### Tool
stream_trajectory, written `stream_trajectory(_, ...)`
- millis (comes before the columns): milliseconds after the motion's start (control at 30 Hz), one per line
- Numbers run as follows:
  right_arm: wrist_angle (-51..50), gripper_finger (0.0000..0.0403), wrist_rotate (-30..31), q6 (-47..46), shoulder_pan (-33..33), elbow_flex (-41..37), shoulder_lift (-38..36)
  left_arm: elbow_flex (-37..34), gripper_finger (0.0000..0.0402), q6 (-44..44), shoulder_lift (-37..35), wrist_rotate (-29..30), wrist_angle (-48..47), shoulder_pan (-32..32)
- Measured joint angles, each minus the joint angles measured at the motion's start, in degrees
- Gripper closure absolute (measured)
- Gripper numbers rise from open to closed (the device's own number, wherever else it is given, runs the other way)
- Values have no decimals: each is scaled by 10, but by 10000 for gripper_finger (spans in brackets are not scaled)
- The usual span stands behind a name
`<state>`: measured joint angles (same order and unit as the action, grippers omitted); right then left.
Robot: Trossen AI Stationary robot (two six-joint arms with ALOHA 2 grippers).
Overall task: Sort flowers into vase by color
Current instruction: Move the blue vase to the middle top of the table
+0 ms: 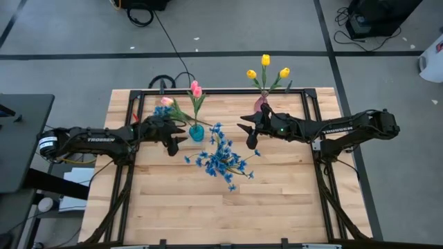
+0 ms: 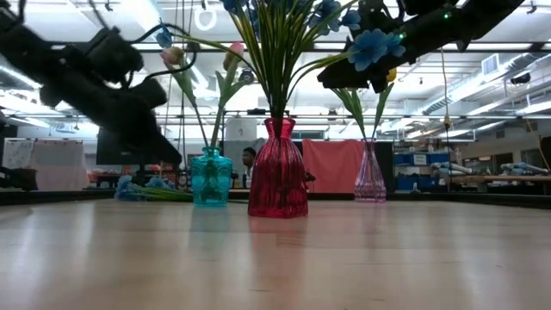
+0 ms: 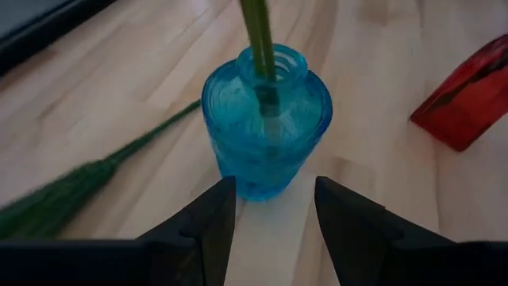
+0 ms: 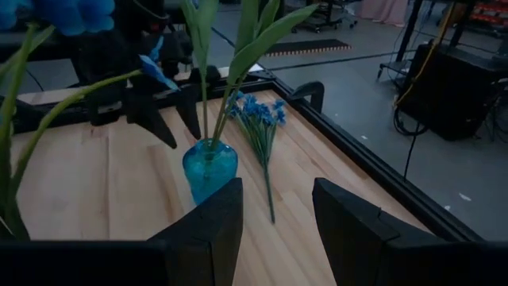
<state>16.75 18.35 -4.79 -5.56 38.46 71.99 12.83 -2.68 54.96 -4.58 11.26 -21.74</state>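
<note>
A blue glass vase (image 1: 196, 132) holds pink tulips (image 1: 196, 88). A red vase (image 2: 277, 169) at the table's middle holds a bushy spray of blue blossoms (image 1: 223, 159). A pale pink vase (image 2: 370, 175) at the far edge holds yellow tulips (image 1: 266, 61). Another blue spray (image 4: 259, 111) lies flat on the table left of the blue vase, its stem (image 3: 87, 176) along the wood. My left gripper (image 3: 274, 208) stands open just left of the blue vase (image 3: 266, 119), touching nothing. My right gripper (image 4: 278, 214) hangs open above the table, right of that vase (image 4: 209, 167), with nothing in it.
A black metal frame (image 1: 308, 111) runs around the table's far and side edges. The three vases stand close together in the far half. Bare wood (image 1: 221, 214) stretches across the near half of the table. Beyond the table lie cables and equipment on the floor.
</note>
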Motion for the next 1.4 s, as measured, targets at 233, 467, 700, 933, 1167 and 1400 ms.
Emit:
stream_trajectory(233,3,238,0,14,0,0,0,-77,220,-37,2,-13,131,4)
stream_trajectory(467,12,238,-4,20,0,0,0,-87,173,-38,4,21,137,16)
stream_trajectory(700,12,238,-18,23,0,0,0,-87,89,-33,52,41,193,23)
stream_trajectory(933,12,238,-19,35,2,0,0,-87,48,-34,147,67,291,24)
stream_trajectory(1167,12,238,-28,49,14,0,0,-87,29,-35,243,66,423,24)
stream_trajectory(1400,10,238,-15,64,26,0,0,-75,27,-36,324,67,473,24)
